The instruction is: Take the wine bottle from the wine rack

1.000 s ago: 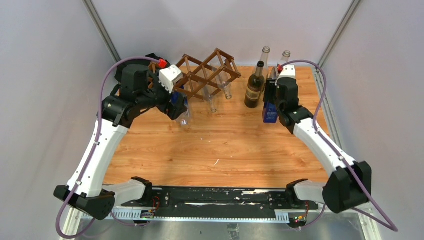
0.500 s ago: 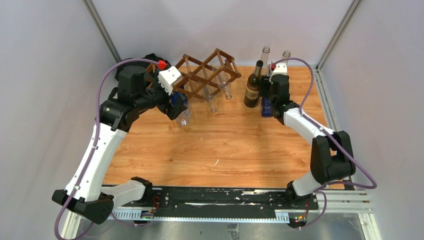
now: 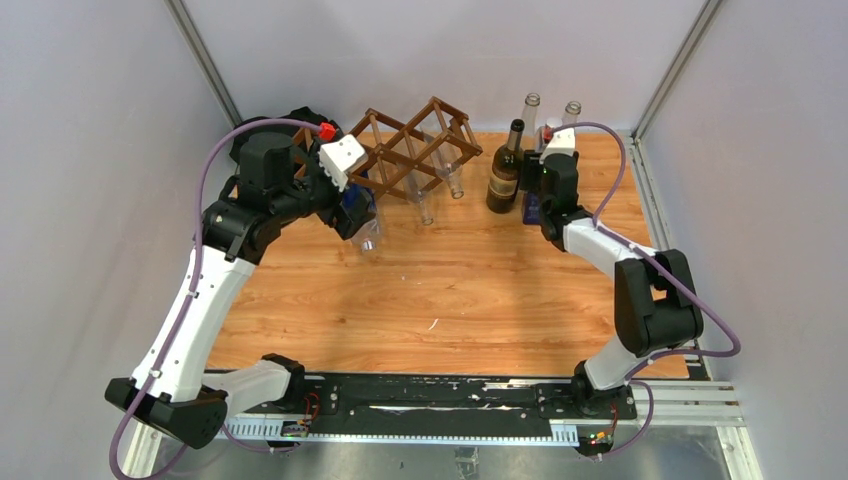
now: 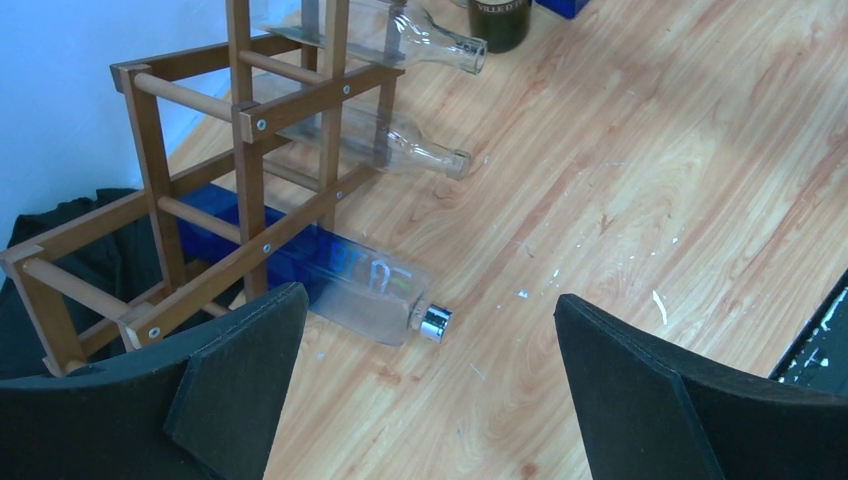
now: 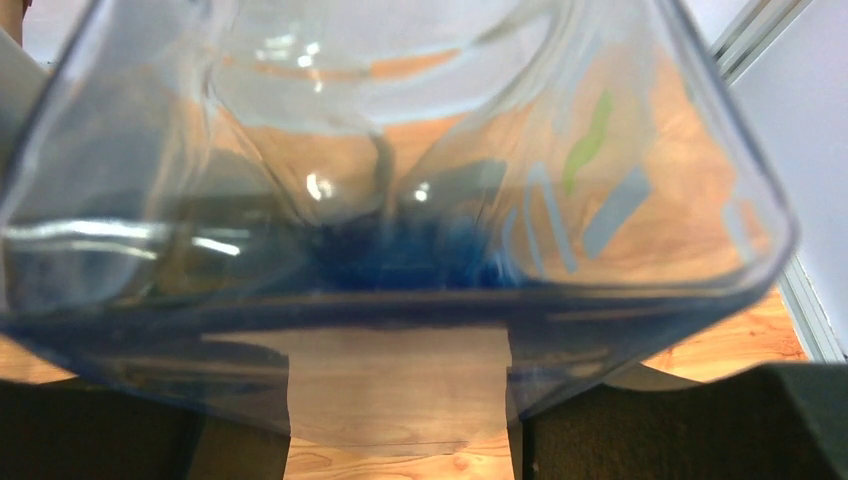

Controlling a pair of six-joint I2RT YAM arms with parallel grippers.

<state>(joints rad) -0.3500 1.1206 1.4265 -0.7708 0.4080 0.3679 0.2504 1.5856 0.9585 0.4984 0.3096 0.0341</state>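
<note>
The brown lattice wine rack (image 3: 412, 148) stands at the back left of the table. In its lowest cell lies a blue-and-clear wine bottle (image 4: 360, 285) with a silver cap, its neck end resting on the wood. Two clear bottles (image 4: 405, 150) lie in higher cells. My left gripper (image 4: 428, 300) hovers open above the capped end, touching nothing; from the top view it (image 3: 358, 215) sits at the rack's front left corner. My right gripper (image 3: 534, 200) is shut on a square blue-tinted bottle (image 5: 400, 200) that fills the right wrist view, its pads (image 5: 680, 430) against the sides.
A dark wine bottle (image 3: 505, 172) stands upright just left of the right gripper. Two clear bottles (image 3: 530, 112) stand behind it near the back edge. A black cloth (image 4: 60, 230) lies behind the rack's left end. White flecks dot the wooden table (image 3: 450, 290).
My right gripper has carried the blue bottle a little back and to the left, closer to the dark bottle, and the arm's elbow has folded inward. The left arm has stayed put.
</note>
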